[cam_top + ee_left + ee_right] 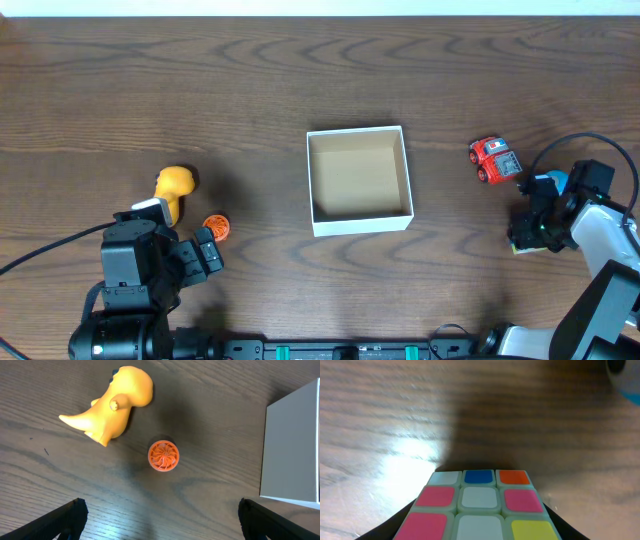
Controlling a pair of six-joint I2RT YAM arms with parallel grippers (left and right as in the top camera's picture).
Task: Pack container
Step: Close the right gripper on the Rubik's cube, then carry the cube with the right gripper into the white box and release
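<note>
The container (360,222) is a square white box with a brown inside, open and empty at the table's middle; its white wall also shows in the left wrist view (292,450). My left gripper (205,255) is open and empty (160,520), just short of a small orange disc (163,455) and a yellow dinosaur toy (117,407). My right gripper (527,235) at the right edge holds a colour puzzle cube (479,497) between its fingers (480,527). In the overhead view the arm hides nearly all of the cube.
The yellow dinosaur (175,183) and orange disc (216,227) lie left of the box. A red toy car (494,160) lies right of the box. A pale blue object (625,375) sits just beyond the cube, close to the right arm (553,182).
</note>
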